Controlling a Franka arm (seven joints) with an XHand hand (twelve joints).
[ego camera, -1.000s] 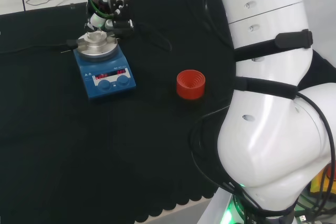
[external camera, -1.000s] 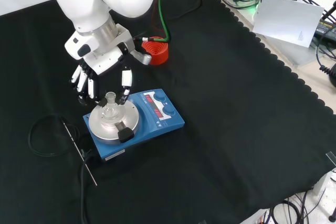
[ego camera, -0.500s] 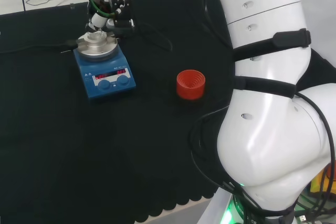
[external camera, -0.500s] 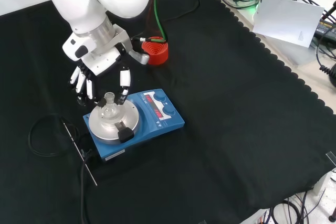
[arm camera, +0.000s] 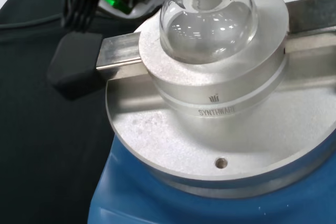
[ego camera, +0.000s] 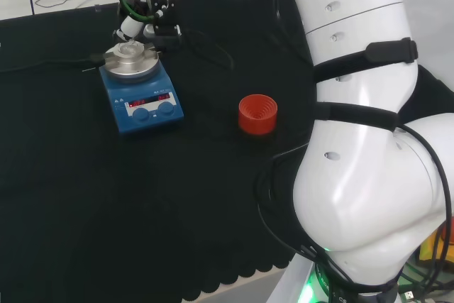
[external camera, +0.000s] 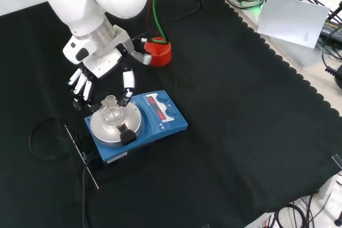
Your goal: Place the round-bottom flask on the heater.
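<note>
On the black cloth (external camera: 240, 105) a red ribbed stand (external camera: 159, 50) sits apart from the blue heater (external camera: 155, 118), up and slightly right of it in the front view, with nothing in it; in the head view the same stand (ego camera: 257, 113) lies to the heater's (ego camera: 142, 97) lower right. A thin metal rod (external camera: 80, 153) and a looped black cable (external camera: 43, 137) lie on the cloth at the heater's left in the front view. Nothing stands between the hand and the heater.

The flask (external camera: 111, 111) sits upright in the round metal block (external camera: 115, 126) on top of the heater, neck up. The hand (external camera: 93, 76) hangs just above and behind it, fingers (external camera: 80, 85) spread and pointing down, relaxed and holding nothing. One white finger with a black tip comes down close beside the flask's neck; I cannot tell if it touches. The arm's big white links rise behind the hand toward the top of the front view.

The wrist view brings out what the others cannot: the flask's (arm camera: 207, 19) clear round belly rests in the hollow of the metal block (arm camera: 220, 87), and a flat metal bar (arm camera: 121, 51) with a black end cap (arm camera: 73, 64) juts from the block's side. The head view shows the hand (ego camera: 145, 19) just beyond the heater's top.
</note>
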